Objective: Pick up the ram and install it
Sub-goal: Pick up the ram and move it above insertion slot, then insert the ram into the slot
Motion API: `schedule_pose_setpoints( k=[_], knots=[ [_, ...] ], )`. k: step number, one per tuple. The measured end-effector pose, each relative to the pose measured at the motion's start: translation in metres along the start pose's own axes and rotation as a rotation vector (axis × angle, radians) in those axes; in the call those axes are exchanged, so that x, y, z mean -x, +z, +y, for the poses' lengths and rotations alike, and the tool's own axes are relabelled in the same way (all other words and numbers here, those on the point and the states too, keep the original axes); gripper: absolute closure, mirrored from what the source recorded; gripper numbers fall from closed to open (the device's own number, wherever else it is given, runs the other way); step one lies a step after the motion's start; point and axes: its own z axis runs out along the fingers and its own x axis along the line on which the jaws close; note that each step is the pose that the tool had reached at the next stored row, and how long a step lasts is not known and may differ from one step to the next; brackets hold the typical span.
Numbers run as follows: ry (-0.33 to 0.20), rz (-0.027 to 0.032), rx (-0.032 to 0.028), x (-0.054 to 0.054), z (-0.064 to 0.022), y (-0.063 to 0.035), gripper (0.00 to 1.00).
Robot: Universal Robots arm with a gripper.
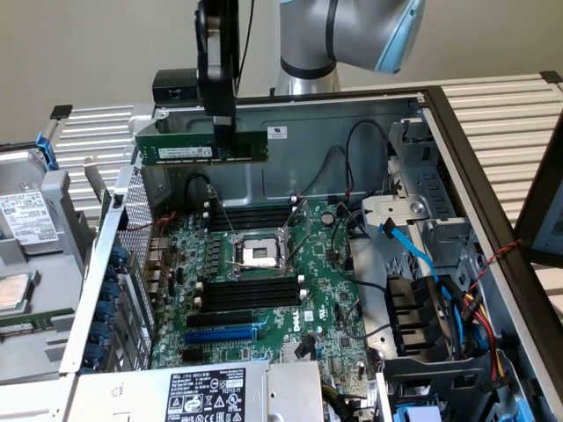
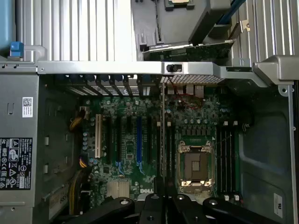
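Ram [image 1: 180, 148] hangs in the air above the open computer case [image 1: 457, 132], clear of the board and well apart from anything below it. It is held on edge, label side facing the exterior camera.

Exterior view, left to right:
- Far left, outside the case: loose drive hardware [image 1: 22, 224] on the table. Not involved.
- The ram's long axis runs level across the view. Its longer free end sticks out toward the exterior view's left and a shorter end shows to the right.
- Gripper [image 1: 222, 127] comes down from above and pinches the ram on its two flat faces, right of the stick's middle. Jaws are closed on the ram, with no gap visible.
- Below, toward the near side: motherboard [image 1: 308, 352] with the CPU socket [image 1: 261, 255] at centre. One bank of black memory slots [image 1: 251, 217] lies behind the socket and a second bank [image 1: 251, 290] lies in front. Both look empty.
- Blue expansion slot [image 1: 222, 333] lies nearer the camera.
- Right: drive cage [image 1: 422, 229] and blue cable [image 1: 413, 251], well apart from the ram.

Key relation: the slots run the same way as the ram, so stick and slots look roughly parallel. The slots lie below the gripper.

Wrist view: the ram [image 2: 162, 130] reads as a thin edge-on line running out from between the fingers [image 2: 152, 207], parallel to the slots [image 2: 226, 158] and just beside the socket [image 2: 195, 167]. Which slot it lines up with, I cannot tell.
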Motion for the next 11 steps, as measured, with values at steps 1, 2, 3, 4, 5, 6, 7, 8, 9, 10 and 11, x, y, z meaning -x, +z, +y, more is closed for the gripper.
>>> schedule_pose_setpoints(
  k=[1,2,3,4,5,6,7,8,9,10,11],
  knots=[
    [-0.001,-0.0005,0.0006,0.001,-0.0191,-0.0011,0.87],
    [-0.001,-0.0006,0.0009,0.002,-0.0283,-0.0015,0.87],
    [-0.001,-0.0005,0.0016,0.004,-0.0458,-0.0020,0.87],
    [-0.001,-0.0002,0.0092,0.004,-0.0530,-0.0024,0.87],
    [-0.001,-0.0002,0.0092,0.004,-0.0531,-0.0024,0.87],
    [-0.001,-0.0001,0.0092,0.004,-0.0531,-0.0024,0.87],
    [-0.001,-0.0002,0.0092,0.004,-0.0531,-0.0024,0.87],
    [-0.001,-0.0002,0.0092,0.004,-0.0531,-0.0024,0.87],
    [-0.001,-0.0002,0.0092,0.004,-0.0531,-0.0024,0.87],
    [-0.001,-0.0002,0.0092,0.004,-0.0531,-0.0024,0.87],
    [-0.001,-0.0001,0.0092,0.004,-0.0531,-0.0024,0.87]
  ],
)
